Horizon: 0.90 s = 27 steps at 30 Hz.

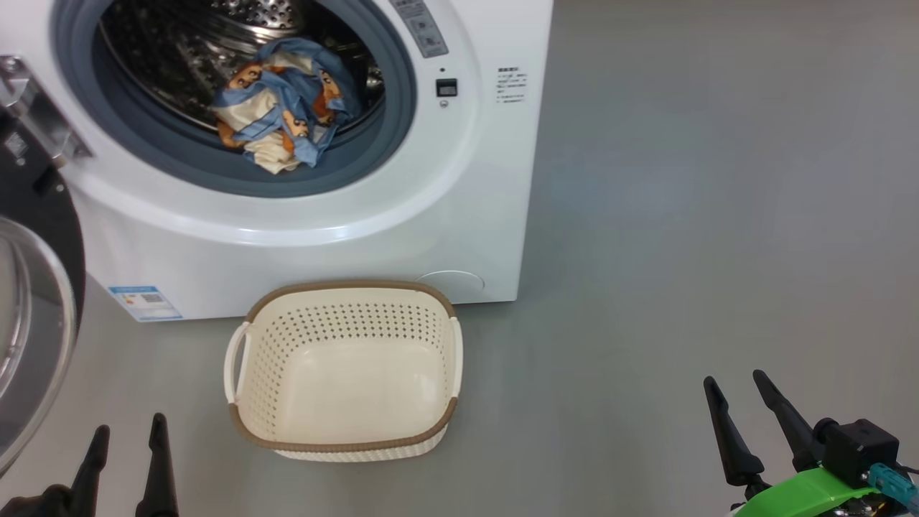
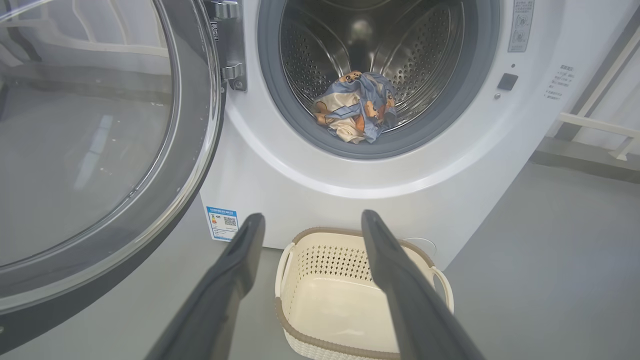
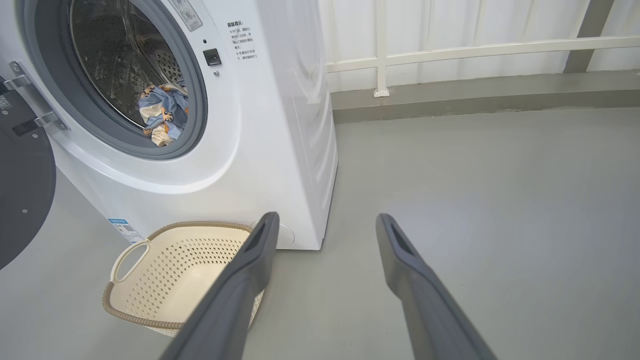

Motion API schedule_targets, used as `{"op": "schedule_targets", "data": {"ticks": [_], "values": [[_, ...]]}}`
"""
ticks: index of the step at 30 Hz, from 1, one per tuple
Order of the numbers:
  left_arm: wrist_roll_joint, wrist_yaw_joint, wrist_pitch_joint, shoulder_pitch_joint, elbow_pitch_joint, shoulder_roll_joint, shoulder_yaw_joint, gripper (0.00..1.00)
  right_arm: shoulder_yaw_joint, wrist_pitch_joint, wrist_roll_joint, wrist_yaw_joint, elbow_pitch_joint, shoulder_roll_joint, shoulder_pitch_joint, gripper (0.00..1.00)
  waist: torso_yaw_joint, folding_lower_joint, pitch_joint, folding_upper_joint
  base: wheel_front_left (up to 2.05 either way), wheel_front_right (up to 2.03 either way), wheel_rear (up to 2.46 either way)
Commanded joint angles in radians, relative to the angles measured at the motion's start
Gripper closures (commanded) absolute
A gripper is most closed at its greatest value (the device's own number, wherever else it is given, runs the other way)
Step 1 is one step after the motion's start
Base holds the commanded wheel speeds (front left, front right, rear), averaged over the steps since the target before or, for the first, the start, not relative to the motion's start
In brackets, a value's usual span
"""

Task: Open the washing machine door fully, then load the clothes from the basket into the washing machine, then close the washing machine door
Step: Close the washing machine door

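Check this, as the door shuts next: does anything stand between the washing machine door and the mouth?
Possibly the clothes: they lie at the drum's front, a cream edge seeming to reach the grey ring. The basket stands on the floor before the washing machine; whether the washing machine door clears it I cannot tell. Nothing else visible.

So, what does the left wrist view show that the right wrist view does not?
Left wrist view: the door's glass window and the left gripper, open. Right wrist view: the machine's side wall and the right gripper, open. Both: the clothes in the drum, the empty basket and the blue label.
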Motion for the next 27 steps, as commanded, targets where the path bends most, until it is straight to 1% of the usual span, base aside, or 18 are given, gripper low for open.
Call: {"op": "schedule_targets", "data": {"ticks": [1,10,16,27], "values": [[0.008,-0.001,-0.006,-0.025,-0.015,0.015,0.039,0.0,0.028,-0.007,-0.004,0.002,-0.028,-0.018,-0.014,0.0,0.018,0.0,0.001,0.0,0.0,0.0,0.0],[0.007,-0.001,-0.006,-0.01,-0.011,-0.017,0.069,0.0,0.07,-0.007,-0.001,0.002,-0.021,-0.036,-0.022,0.0,0.126,0.0,-0.014,0.0,0.0,0.0,0.0],[0.012,-0.001,-0.006,0.009,-0.016,-0.039,0.087,0.0,0.111,-0.007,0.004,0.002,-0.01,-0.05,-0.044,0.0,0.218,0.0,-0.025,0.0,0.0,0.0,0.0],[0.025,-0.001,-0.006,0.037,-0.019,-0.07,0.11,0.0,0.148,-0.007,0.016,0.002,0.003,-0.066,-0.065,0.0,0.384,0.0,-0.035,0.0,0.0,0.0,0.0]]}}
